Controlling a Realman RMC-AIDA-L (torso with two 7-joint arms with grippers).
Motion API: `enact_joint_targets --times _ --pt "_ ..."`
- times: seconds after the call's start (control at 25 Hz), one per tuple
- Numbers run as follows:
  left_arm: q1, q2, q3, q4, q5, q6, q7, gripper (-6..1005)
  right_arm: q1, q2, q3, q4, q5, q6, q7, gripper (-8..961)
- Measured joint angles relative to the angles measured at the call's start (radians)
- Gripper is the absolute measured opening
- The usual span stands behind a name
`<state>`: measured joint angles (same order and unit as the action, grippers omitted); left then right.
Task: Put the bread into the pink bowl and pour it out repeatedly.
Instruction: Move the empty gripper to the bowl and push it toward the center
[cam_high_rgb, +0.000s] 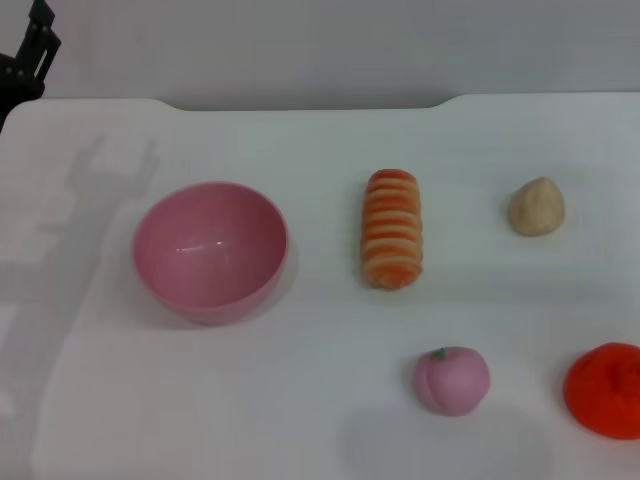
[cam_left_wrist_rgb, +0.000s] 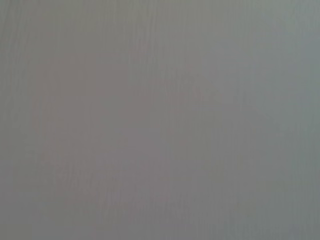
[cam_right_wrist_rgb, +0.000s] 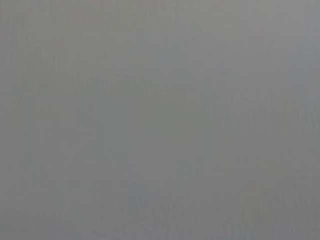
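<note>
The left gripper (cam_high_rgb: 35, 40) shows only as a dark shape at the far-left corner of the head view, raised above the back edge of the white worktop (cam_high_rgb: 300, 400) — whether its fingers are apart or together cannot be told. The right gripper is out of sight in every view, so its fingers cannot be judged either. Both wrist views give nothing but a flat grey field, with no object to make out.

The pink bowl (cam_high_rgb: 211, 250) stands upright on the worktop, mouth open and nothing inside, well apart from the left gripper and nearer the robot than it is. The bread (cam_high_rgb: 392, 228) lies on the worktop beside the bowl, on the side away from the left gripper, not touching it; its striped orange-and-cream top faces up and its long axis runs away from the robot.

Farther out on that same side sits a small beige lump (cam_high_rgb: 537, 206), alone. Closer to the robot than the bread rests a pink peach-like ball (cam_high_rgb: 452, 380), and beyond it, at the right edge of the head view, an orange-red rounded object (cam_high_rgb: 606, 389) — partly cut off.
</note>
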<state>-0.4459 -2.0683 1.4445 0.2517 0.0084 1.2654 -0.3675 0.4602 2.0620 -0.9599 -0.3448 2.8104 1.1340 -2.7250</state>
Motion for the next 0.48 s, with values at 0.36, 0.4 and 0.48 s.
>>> enact_joint_targets --times 0.36,0.4,0.48 --pt "-0.017 0.003 -0.017 0.011 -0.002 -0.017 0.001 741 0.008 0.001 0.013 0.001 0.001 -0.001 -0.003 539" --pt "-0.018 0.003 -0.019 0.013 -0.003 -0.019 0.001 741 0.009 0.001 0.013 0.001 0.001 -0.003 -0.003 539" --pt "-0.020 0.004 -0.025 0.017 -0.003 -0.024 0.001 740 0.012 0.001 0.017 0.002 0.001 -0.006 -0.003 539"
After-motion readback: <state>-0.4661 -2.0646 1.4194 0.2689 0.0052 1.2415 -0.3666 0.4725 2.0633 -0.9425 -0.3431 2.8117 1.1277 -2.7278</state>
